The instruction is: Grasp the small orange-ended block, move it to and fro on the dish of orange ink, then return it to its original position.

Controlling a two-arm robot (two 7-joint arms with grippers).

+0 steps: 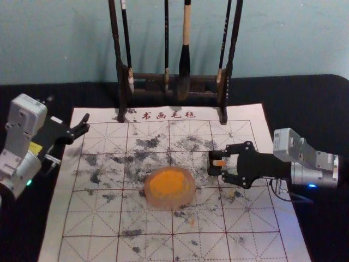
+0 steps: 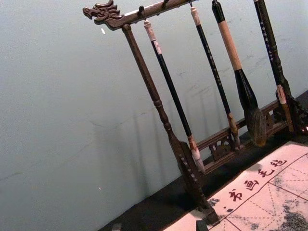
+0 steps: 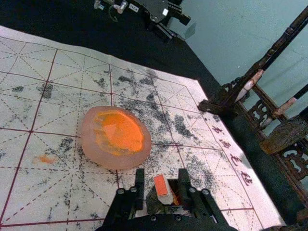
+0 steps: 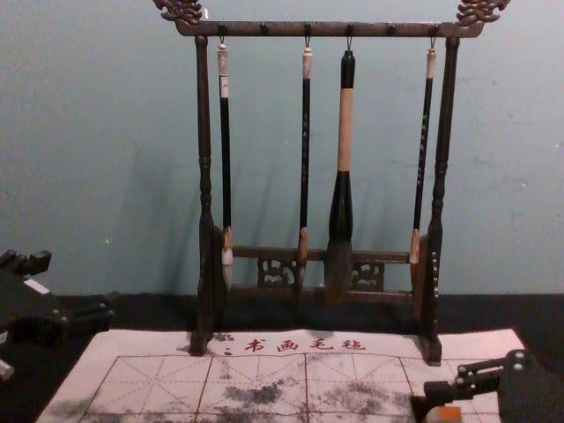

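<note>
The orange-ended block (image 1: 218,162) stands in a small dark holder (image 1: 212,169) on the mat, right of the dish. My right gripper (image 1: 222,163) reaches in from the right, open around the block. In the right wrist view, the block (image 3: 161,185) lies between the two fingers of the gripper (image 3: 161,179), with a gap at either side. The pinkish dish (image 1: 155,201) holds orange ink (image 1: 169,183); the dish (image 3: 91,156) also shows in the right wrist view. My left gripper (image 1: 68,110) is parked open at the mat's left edge, away from the block.
A dark wooden rack (image 4: 204,256) with several hanging brushes (image 4: 342,211) stands behind the work at the mat's far edge. The ink-stained mat (image 1: 103,218) lies on a black-covered table (image 1: 322,109), with bare mat in front of the dish.
</note>
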